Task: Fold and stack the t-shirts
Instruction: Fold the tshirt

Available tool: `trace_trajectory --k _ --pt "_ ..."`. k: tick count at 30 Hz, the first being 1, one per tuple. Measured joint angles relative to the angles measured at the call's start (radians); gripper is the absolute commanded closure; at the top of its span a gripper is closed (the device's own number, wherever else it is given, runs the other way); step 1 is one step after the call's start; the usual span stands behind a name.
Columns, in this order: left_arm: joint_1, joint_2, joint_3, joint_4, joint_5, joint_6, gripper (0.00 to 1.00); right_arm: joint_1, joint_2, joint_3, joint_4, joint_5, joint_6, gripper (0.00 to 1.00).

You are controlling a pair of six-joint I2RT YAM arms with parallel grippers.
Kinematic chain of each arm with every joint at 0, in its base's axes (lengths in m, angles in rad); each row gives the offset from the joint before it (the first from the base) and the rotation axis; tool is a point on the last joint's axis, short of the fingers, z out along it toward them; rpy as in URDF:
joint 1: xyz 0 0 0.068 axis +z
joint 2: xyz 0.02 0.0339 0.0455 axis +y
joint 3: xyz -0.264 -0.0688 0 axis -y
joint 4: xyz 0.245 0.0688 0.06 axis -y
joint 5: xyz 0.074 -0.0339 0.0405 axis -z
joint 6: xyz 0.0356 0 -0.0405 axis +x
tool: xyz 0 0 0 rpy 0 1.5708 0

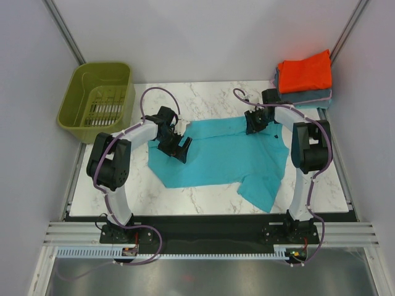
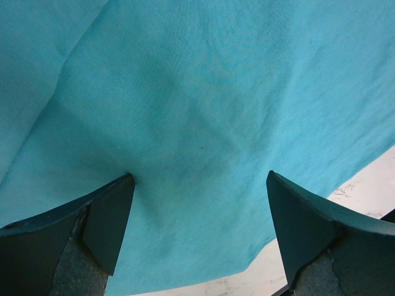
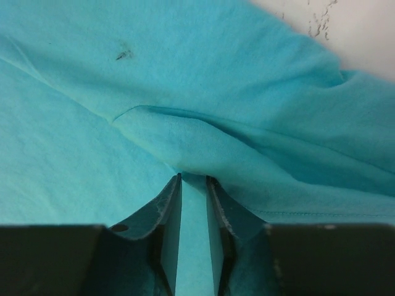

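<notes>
A teal t-shirt lies partly spread on the marble table, with one part hanging down toward the front right. My left gripper is over its left edge. In the left wrist view, the gripper is wide open just above the teal cloth, holding nothing. My right gripper is at the shirt's far right edge. In the right wrist view, it is closing on a raised fold of the teal cloth. An orange-red folded shirt lies on a grey-blue folded shirt at the back right corner.
An olive-green plastic basket stands off the table's back left corner. Bare marble table shows behind the shirt, and also at its edge in the left wrist view. Grey walls enclose the cell on the left, back and right.
</notes>
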Motion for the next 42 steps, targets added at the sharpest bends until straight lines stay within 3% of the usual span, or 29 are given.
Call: trace_trajectory --k 8,14,20,23,32,40,42 --pt "0.000 0.000 0.000 0.000 0.000 0.000 0.04 0.000 0.000 0.000 0.011 0.014 0.001 0.82" --pt "0.000 0.000 0.000 0.000 0.000 0.000 0.04 0.000 0.000 0.000 0.011 0.016 0.001 0.77" --pt "0.000 0.000 0.000 0.000 0.000 0.000 0.04 0.000 0.000 0.000 0.010 0.017 -0.001 0.97" --pt "0.000 0.000 0.000 0.000 0.000 0.000 0.04 0.000 0.000 0.000 0.010 0.017 0.000 1.00" --pt "0.000 0.000 0.000 0.000 0.000 0.000 0.04 0.000 -0.021 -0.001 -0.012 0.021 0.000 1.00" --pt "0.000 0.000 0.000 0.001 0.000 -0.001 0.04 0.013 -0.177 -0.063 -0.040 0.015 0.004 1.00" --pt "0.000 0.000 0.000 0.001 0.000 -0.001 0.04 0.024 -0.211 -0.096 -0.043 0.013 0.005 0.91"
